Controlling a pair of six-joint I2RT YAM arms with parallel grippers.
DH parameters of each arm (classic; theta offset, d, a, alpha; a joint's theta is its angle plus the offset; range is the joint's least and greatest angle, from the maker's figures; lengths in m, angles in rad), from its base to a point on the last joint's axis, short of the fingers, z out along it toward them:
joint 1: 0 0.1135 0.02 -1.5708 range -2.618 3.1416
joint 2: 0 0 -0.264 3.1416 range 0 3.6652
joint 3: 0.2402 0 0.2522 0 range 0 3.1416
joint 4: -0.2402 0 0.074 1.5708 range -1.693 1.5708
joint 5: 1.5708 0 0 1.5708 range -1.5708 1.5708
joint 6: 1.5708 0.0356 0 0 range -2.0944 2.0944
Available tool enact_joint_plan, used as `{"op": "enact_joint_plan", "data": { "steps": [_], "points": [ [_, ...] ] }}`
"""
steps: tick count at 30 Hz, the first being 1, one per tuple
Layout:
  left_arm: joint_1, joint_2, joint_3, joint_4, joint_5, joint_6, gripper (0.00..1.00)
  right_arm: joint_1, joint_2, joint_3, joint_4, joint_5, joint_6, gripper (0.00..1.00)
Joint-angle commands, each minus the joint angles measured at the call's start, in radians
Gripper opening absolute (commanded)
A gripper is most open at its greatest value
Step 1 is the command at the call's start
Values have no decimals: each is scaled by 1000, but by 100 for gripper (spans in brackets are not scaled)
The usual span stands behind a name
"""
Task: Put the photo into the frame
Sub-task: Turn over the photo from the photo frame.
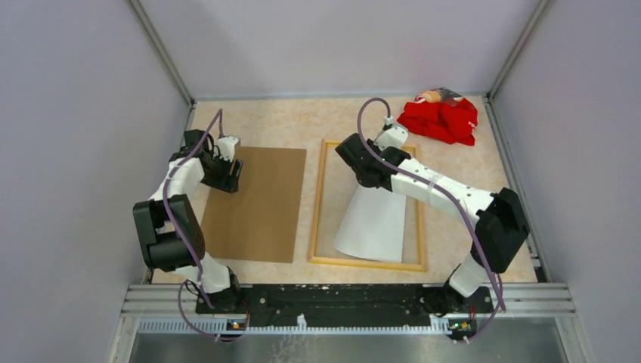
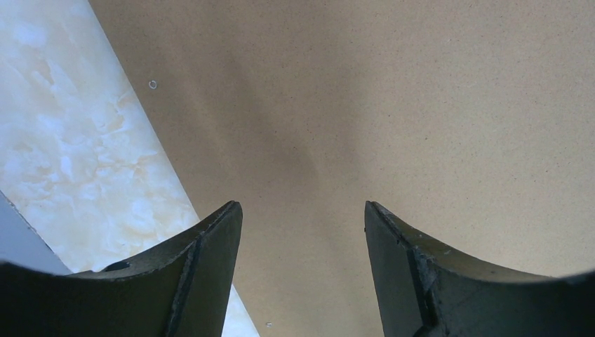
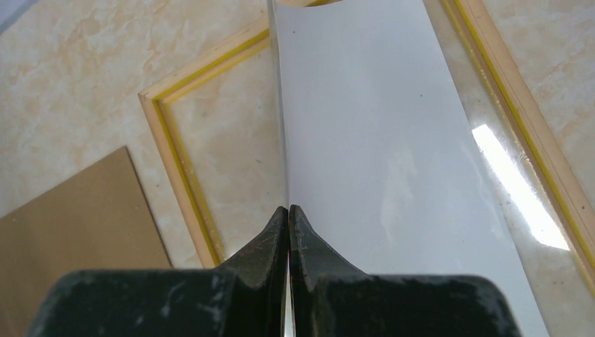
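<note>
The frame (image 1: 319, 204) lies flat on the table, pale wood back up, with a yellow inner edge showing in the right wrist view (image 3: 184, 175). The photo (image 1: 376, 223) shows its plain white back; its near end rests inside the frame and its far end is lifted. My right gripper (image 1: 368, 172) is shut on the photo's left edge, the thin sheet pinched between the fingers (image 3: 309, 246). My left gripper (image 1: 229, 172) is open and empty, just above the brown backing board (image 2: 393, 105).
The brown backing board (image 1: 257, 203) lies left of the frame. A red cloth (image 1: 441, 119) with a small object on it sits at the back right corner. Grey walls enclose the marbled table (image 1: 298, 121).
</note>
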Motion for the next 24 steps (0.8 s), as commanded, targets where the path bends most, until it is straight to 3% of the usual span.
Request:
{"op": "enact_joint_plan", "data": {
  "steps": [1,7,14,24],
  "points": [
    [-1,-33,9,16,5,-2,71,-17,23,35,107,-48,-169,0],
    [-2,-26,8,19,6,-5,71,-25,100,104,155,-117,-376,0],
    [-3,-26,9,20,4,-5,70,-42,120,146,166,-110,-509,0],
    [-2,-26,7,19,2,-6,69,-53,111,92,286,-317,-697,0]
  ]
}}
